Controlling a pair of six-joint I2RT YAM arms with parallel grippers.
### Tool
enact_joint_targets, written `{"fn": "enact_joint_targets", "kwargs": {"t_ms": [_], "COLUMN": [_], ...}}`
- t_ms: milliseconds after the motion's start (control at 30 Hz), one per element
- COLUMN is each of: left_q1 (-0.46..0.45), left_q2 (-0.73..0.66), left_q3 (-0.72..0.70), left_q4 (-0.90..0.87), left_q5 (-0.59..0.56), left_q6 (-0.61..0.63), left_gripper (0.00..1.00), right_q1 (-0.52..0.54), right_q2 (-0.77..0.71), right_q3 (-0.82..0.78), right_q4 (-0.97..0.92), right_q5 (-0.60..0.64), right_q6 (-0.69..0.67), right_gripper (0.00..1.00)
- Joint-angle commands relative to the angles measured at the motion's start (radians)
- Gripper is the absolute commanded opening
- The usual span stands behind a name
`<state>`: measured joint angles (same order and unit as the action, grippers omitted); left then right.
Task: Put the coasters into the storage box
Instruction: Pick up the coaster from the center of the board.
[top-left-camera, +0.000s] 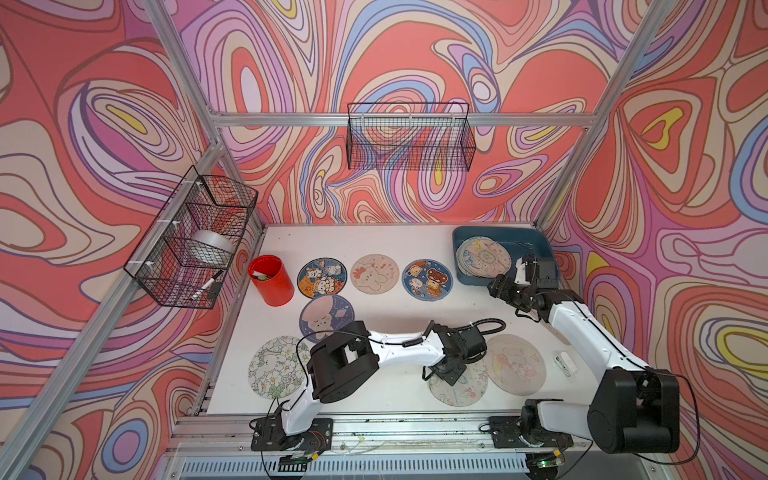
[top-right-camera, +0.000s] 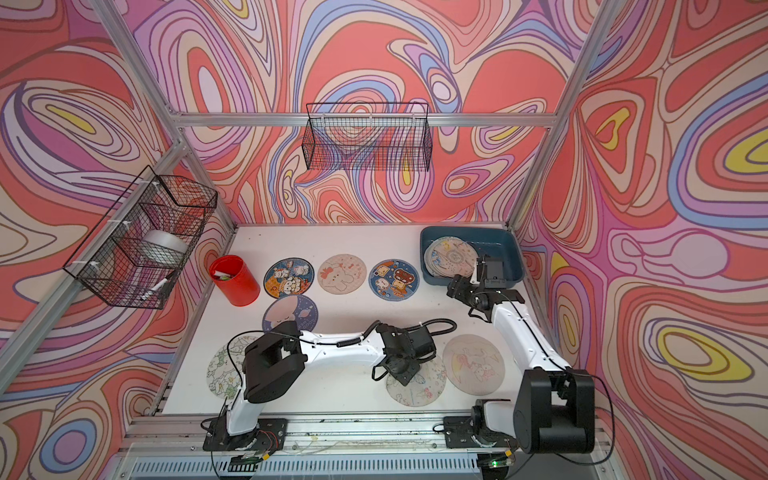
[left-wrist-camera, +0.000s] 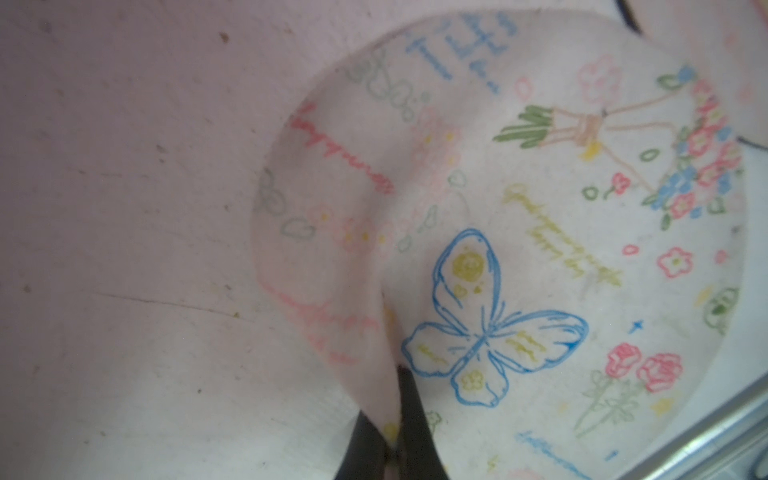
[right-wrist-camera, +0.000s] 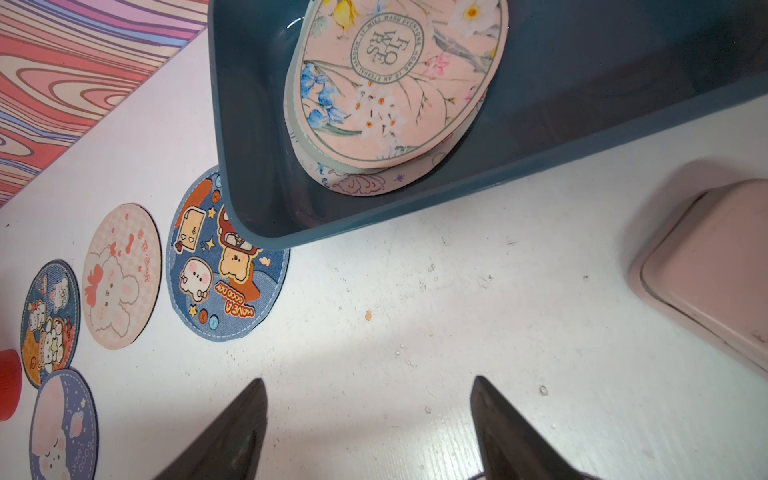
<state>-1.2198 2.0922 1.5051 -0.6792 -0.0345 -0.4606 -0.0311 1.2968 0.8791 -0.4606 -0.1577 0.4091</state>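
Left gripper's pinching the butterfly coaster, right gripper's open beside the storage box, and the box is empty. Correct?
One thing is wrong: the storage box is not empty. The right wrist view shows a stack of coasters lying in it. The rest is right: the left gripper is pinching the butterfly coaster, and the right gripper is open beside the box.

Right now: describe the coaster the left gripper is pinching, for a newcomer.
Look at the table's near edge, between the arm bases. It's the coaster puckered under the shut left gripper. Unlike the rabbit coaster beside it, it shows a blue butterfly.
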Motion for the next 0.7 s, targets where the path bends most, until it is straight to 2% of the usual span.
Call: {"fn": "enact_joint_targets", "kwargs": {"t_ms": [0,200,367,667], "left_q1": [0.024,0.035,0.073,0.157], "left_q2": [0.062,-0.024,-0.118,-0.247], "left_q3": [-0.036,-0.059,-0.123,-0.224], "left_q4": [-0.081,-0.036,0.051,0.244], "left_q5": [-0.165,-0.275,-0.315,-0.215], "left_q6": [-0.011,0.013,0.032,0.135], "left_gripper": [0.00,0.00,0.00,0.00], "right_q1": [0.003,0.003,0.003,0.003], "right_q2": [-0.018,0.001,0.064,0.149], "right_q3": [-0.005,0.005,0.026,0.046], "right_q4": [-0.009,-0.001,0.012,0.066], "right_q5": [0.006,-0.010,-0.043,-0.131], "right_q6": [-0.009,-0.019,-0.030,-0.043], "right_gripper": [0.78,0.78,0.78,0.78]}}
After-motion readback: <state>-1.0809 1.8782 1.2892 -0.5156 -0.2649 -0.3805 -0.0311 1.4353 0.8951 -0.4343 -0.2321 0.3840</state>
